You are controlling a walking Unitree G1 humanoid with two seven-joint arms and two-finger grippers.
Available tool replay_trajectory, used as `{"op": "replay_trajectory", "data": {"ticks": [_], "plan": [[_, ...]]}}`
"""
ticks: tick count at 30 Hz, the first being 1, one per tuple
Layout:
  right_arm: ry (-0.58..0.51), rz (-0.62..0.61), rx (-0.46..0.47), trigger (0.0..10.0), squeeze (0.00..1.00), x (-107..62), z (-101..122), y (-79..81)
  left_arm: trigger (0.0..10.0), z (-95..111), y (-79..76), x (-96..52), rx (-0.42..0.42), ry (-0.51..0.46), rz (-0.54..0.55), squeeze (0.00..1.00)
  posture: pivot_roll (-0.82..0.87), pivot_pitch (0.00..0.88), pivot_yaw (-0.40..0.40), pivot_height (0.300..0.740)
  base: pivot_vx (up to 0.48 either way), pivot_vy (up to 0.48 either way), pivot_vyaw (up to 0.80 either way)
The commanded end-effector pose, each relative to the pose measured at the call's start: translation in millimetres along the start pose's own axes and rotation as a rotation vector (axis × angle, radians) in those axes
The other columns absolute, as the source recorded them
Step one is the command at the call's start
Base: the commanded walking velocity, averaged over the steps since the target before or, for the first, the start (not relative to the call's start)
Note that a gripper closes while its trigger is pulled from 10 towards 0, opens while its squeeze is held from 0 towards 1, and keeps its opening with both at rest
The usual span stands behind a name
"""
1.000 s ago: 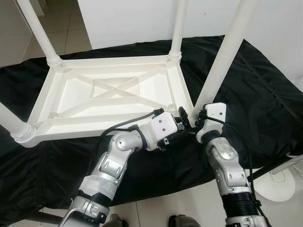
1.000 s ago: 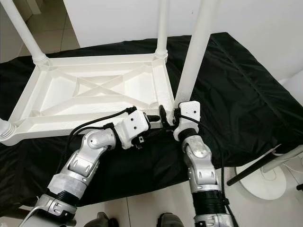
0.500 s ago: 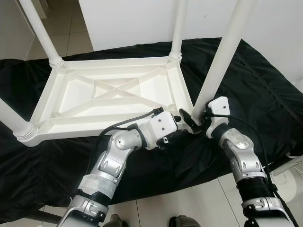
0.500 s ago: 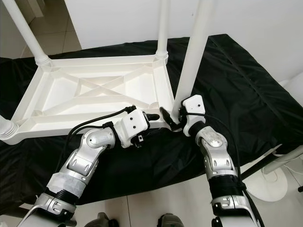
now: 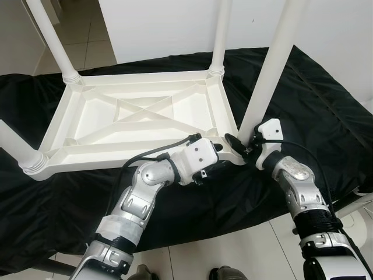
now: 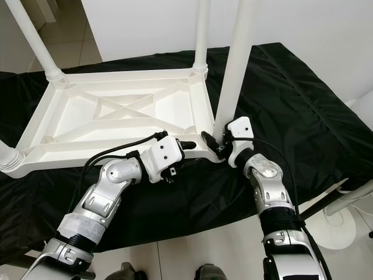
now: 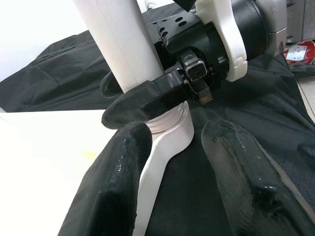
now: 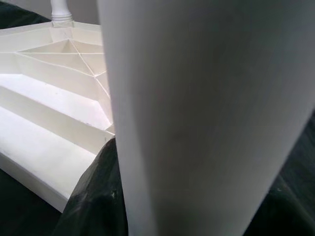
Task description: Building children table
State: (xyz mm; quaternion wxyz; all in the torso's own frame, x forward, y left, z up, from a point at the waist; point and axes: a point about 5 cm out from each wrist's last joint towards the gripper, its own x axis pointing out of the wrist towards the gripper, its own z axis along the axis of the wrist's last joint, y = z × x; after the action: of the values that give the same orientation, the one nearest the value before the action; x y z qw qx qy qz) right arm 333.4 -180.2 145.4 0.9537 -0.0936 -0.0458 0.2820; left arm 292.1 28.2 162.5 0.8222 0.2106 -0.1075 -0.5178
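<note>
Right now I have the white children's table top (image 5: 134,114) lying upside down on the black cloth (image 5: 326,111), its ribbed underside facing up and 4 white legs standing up from its corners. My right gripper (image 5: 238,146) is at the near right corner, its black fingers (image 7: 147,98) clasped around the base of the near right leg (image 5: 271,70) just above the collar where it meets the table top; in the left wrist view 1 finger wraps the front of the leg and another dark tip peeks out behind it. My left gripper (image 7: 182,177) sits just beside that same corner with its 2 fingers spread apart, holding nothing, the corner's rounded edge between them. From the right wrist view I see the leg very close up, with the ribbed underside and the far left leg (image 8: 61,10) beyond it; the finger there is a dark blur, so I would not swear how tightly it presses. Compared with 1 s ago, my right forearm (image 5: 297,186) has swung outward to the right and the wrist has turned, so the gripper now reaches the leg from the side rather than from below; since 0.5 s ago it has shifted only slightly. My left arm (image 5: 143,192) has stayed where it was, and the table top and the other legs have not shifted on the cloth.
</note>
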Motion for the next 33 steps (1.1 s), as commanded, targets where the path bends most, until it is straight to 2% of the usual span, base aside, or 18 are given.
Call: {"op": "replay_trajectory", "data": {"ticks": [1, 7, 9, 14, 15, 18, 19, 22, 23, 25, 27, 33], "plan": [[0.0, 0.005, 0.006, 10.0, 0.0, 0.7, -2.4, 4.9, 10.0, -4.5, 2.6, -0.3, 0.0, 0.02, 0.099, 0.0, -0.13, 0.022, 0.053, 0.74, 0.0, 0.0, 0.0], [-0.056, -0.169, 0.043, 10.0, 0.0, 2.5, 5.6, 13.0, 10.0, -4.6, 2.1, -0.2, -0.005, 0.02, 0.098, 0.0, -0.13, 0.032, 0.055, 0.74, 0.0, 0.0, 0.0], [-0.05, -0.199, 0.042, 10.0, 0.0, 2.7, 5.0, 15.0, 10.0, -4.8, 1.7, -0.2, -0.007, 0.02, 0.098, 0.0, -0.13, 0.034, 0.055, 0.74, 0.0, 0.0, 0.0], [-0.033, -0.396, 0.09, 10.0, 0.0, 2.0, 3.2, 24.1, 10.0, -5.4, -1.3, 0.0, -0.015, 0.02, 0.09, 0.0, -0.15, 0.048, 0.06, 0.74, 0.0, 0.0, 0.0], [-0.033, -0.396, 0.09, 10.0, 0.0, 2.0, 3.2, 24.1, 10.0, -5.4, -1.3, 0.0, -0.015, 0.02, 0.09, 0.0, -0.15, 0.048, 0.06, 0.74, 0.0, 0.0, 0.0], [-0.022, -0.515, 0.094, 10.0, 0.0, -0.6, 4.7, 30.7, 10.0, -5.5, -3.2, -0.2, -0.018, 0.02, 0.085, 0.0, -0.15, 0.059, 0.058, 0.74, 0.0, 0.0, 0.0], [-0.022, -0.515, 0.094, 10.0, 0.0, -0.6, 4.7, 30.7, 10.0, -5.5, -3.2, -0.2, -0.018, 0.02, 0.085, 0.0, -0.15, 0.059, 0.058, 0.74, 0.0, 0.0, 0.0], [-0.015, -0.58, 0.089, 10.0, 0.0, -2.5, 6.1, 36.9, 10.0, -6.0, -4.2, -0.7, -0.022, 0.021, 0.085, 0.0, -0.15, 0.065, 0.055, 0.74, 0.0, 0.0, 0.0], [-0.01, -0.651, 0.085, 10.0, 0.0, -3.4, 7.6, 45.2, 10.0, -7.3, -5.2, -1.9, -0.025, 0.025, 0.086, 0.0, -0.15, 0.07, 0.049, 0.74, 0.0, 0.0, 0.0], [-0.01, -0.651, 0.085, 10.0, 0.0, -3.4, 7.6, 45.2, 10.0, -7.3, -5.2, -1.9, -0.025, 0.025, 0.086, 0.0, -0.15, 0.07, 0.049, 0.74, 0.0, 0.0, 0.0], [0.001, -0.696, 0.121, 10.0, 0.0, -2.3, 8.3, 54.5, 10.0, -7.9, -4.4, -3.1, -0.03, 0.028, 0.096, 0.0, -0.14, 0.074, 0.044, 0.74, 0.0, 0.0, 0.0], [0.003, -0.711, 0.125, 10.0, 0.0, -2.5, 11.0, 54.1, 10.0, -8.0, -3.7, -3.5, -0.031, 0.03, 0.1, 0.0, -0.14, 0.076, 0.045, 0.74, 0.0, 0.0, 0.0]]}}
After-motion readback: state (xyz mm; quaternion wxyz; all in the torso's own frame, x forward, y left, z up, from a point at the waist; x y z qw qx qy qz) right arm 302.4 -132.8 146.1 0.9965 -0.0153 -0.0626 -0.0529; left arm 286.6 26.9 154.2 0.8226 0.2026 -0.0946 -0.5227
